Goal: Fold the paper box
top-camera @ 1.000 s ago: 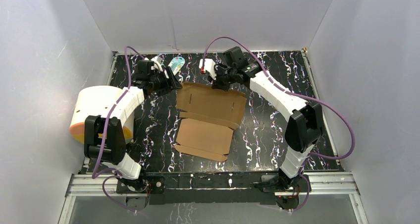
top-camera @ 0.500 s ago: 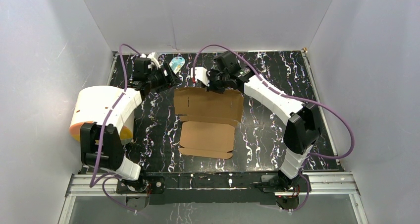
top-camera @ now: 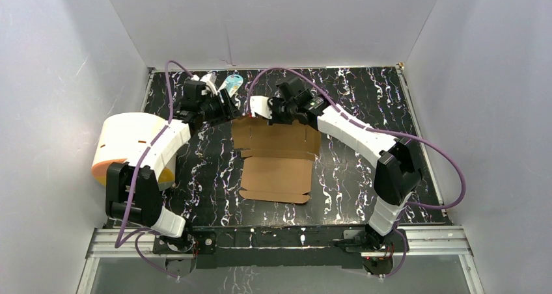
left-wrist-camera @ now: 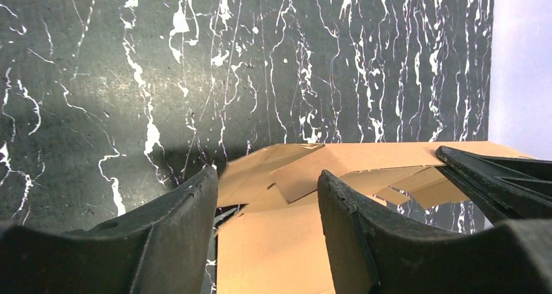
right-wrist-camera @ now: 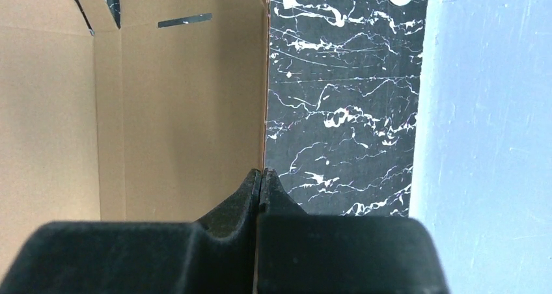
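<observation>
The paper box is a brown cardboard sheet with flaps, its far part held up well above the black marbled table. My right gripper is shut on its far edge; in the right wrist view the jaws pinch that thin edge, with the sheet spreading to the left. My left gripper is at the sheet's far left corner. Its fingers stand open, one on each side of the cardboard, which runs between them without showing contact.
A white-and-orange cylinder stands at the left edge beside the left arm. A small teal-white packet lies near the back wall, just behind both grippers. White walls close in the table on three sides.
The right gripper has pulled the sheet's far edge leftward, and the sheet has turned squarer to the table. The left gripper has shifted toward the sheet's corner, and its fingers have narrowed slightly.
</observation>
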You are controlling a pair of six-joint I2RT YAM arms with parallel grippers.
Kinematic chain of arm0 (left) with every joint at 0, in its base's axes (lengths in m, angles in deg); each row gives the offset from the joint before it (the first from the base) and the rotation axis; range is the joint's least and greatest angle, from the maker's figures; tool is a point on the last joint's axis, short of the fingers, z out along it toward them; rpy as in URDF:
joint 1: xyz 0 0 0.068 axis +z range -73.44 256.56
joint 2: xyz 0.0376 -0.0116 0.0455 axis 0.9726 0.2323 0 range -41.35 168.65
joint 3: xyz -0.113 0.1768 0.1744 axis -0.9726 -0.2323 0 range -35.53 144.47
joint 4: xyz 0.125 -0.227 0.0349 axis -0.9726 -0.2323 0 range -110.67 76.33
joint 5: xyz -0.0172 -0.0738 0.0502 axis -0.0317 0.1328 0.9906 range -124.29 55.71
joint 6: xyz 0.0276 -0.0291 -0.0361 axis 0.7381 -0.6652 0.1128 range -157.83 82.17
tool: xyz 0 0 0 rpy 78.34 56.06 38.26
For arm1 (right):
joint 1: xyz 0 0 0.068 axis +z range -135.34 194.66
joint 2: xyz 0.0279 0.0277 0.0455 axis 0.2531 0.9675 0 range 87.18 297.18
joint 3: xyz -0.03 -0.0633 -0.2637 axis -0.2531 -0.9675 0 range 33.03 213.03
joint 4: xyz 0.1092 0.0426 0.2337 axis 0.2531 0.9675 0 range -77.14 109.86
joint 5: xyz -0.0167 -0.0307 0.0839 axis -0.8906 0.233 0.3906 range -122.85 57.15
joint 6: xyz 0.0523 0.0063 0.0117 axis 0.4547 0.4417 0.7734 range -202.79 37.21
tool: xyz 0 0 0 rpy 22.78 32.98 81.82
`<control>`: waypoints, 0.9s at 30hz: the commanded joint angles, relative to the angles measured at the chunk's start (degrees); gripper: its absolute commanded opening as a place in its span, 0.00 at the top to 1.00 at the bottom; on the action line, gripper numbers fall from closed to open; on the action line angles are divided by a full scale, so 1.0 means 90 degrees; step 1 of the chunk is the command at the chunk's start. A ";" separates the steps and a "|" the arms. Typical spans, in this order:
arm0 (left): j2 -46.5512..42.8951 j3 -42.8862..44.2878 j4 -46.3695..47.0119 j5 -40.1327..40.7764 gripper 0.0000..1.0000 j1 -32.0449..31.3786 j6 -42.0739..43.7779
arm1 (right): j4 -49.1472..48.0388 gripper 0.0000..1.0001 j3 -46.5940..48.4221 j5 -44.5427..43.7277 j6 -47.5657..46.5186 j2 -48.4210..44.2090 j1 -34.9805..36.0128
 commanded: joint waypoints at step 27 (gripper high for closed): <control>-0.2016 -0.2270 0.2045 0.0591 0.40 -0.0739 -0.1154 | -0.3657 1.00 -0.3086 -0.2264 -0.1177 -0.1254 0.1186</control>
